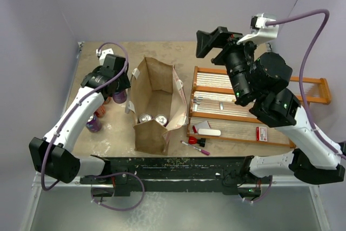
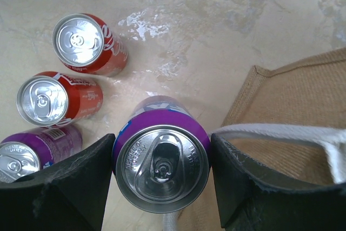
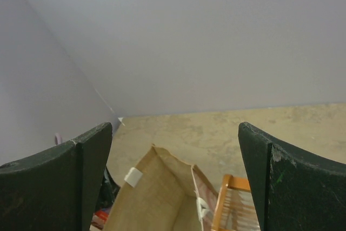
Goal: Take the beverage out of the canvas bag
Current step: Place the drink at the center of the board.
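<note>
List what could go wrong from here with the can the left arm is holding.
1. The left gripper holds the purple can close to the red cans and a second purple can; lowering it there may knock one over.
2. The white handle of the canvas bag lies right beside one finger and could snag it.

**A:** The canvas bag (image 1: 157,77) stands upright mid-table. It's tan-brown, the mouth gaping wide, with a white loop handle (image 1: 180,85) flopped over the side.

**B:** And look down inside: two cans (image 1: 146,118) sit side by side at the near end, silver tops up.

**A:** One purple can (image 2: 162,166) is out, upright just beside the bag's left wall, pinched between the fingers of the left gripper (image 2: 162,179).

**B:** Is it resting on the table or lifted? Lifted.
</note>
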You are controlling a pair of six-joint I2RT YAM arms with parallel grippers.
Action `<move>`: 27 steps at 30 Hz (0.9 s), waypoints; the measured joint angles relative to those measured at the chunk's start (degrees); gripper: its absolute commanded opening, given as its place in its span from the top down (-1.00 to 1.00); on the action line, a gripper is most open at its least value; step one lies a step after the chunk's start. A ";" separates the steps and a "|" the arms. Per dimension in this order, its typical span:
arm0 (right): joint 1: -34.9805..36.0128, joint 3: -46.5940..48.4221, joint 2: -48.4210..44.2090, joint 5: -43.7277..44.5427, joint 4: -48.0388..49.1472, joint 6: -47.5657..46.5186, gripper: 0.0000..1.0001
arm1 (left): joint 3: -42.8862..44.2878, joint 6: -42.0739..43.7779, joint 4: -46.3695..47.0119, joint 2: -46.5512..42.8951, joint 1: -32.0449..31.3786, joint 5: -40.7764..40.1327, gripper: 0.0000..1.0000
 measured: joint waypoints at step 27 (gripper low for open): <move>0.00 -4.42 -4.35 -3.26 -6.05 -3.76 -1.00 | -23.76 2.58 35.71 2.16 7.28 1.05 1.00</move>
